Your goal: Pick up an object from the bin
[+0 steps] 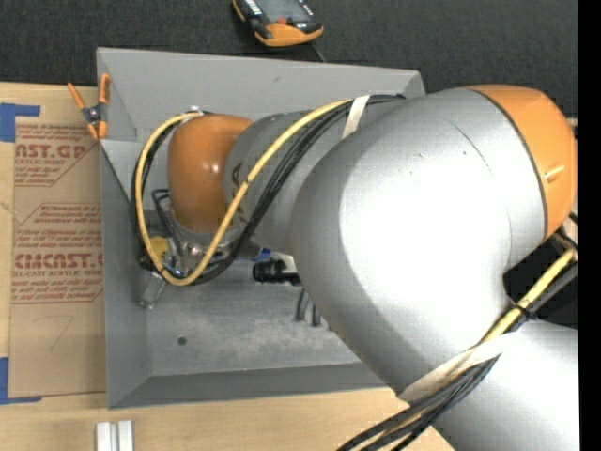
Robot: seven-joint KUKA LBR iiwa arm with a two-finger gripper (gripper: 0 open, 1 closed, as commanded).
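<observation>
My gripper (150,293) is down near the bin's left wall, low over the floor, under the orange wrist cover and its yellow and black cables. No thing shows at its tip. To its right, a small black object (269,271) with a blue bit lies on the bin floor, partly under the arm. A thin dark grey object (305,306) lies a little further right, its far end hidden by the arm.
The big silver arm covers the bin's right half and most of its middle, hiding whatever lies there. Bare grey floor shows along the bin's front left. The left wall stands close beside the gripper.
</observation>
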